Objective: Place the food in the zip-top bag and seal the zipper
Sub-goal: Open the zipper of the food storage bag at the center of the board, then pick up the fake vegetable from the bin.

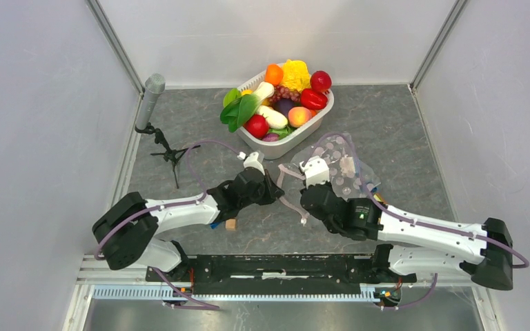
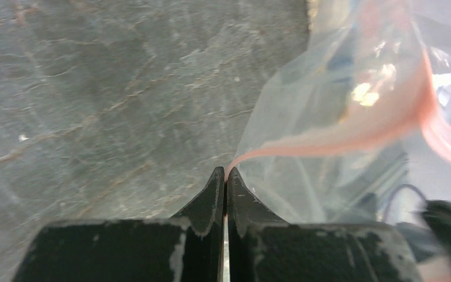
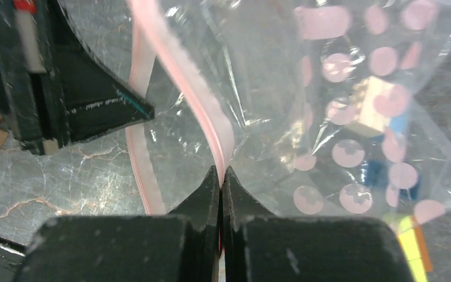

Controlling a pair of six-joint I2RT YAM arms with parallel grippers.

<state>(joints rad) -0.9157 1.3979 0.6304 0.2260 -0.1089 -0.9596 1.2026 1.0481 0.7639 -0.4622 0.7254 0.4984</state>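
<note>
Left end effector (image 2: 225, 174) and right end effector (image 3: 220, 175) pinch zipper (image 2: 329, 143).

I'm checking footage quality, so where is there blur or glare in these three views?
Top external: evenly lit, sharp, soft shadows. Left wrist: the zip-top bag and zipper are blurred; the table is crisper. Right wrist: white glare streaks the bag's crinkles.

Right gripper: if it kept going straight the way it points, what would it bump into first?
Probably the zip-top bag. The right gripper is pinched shut on the pink zipper, and the bag's crinkly plastic lies straight ahead.
</note>
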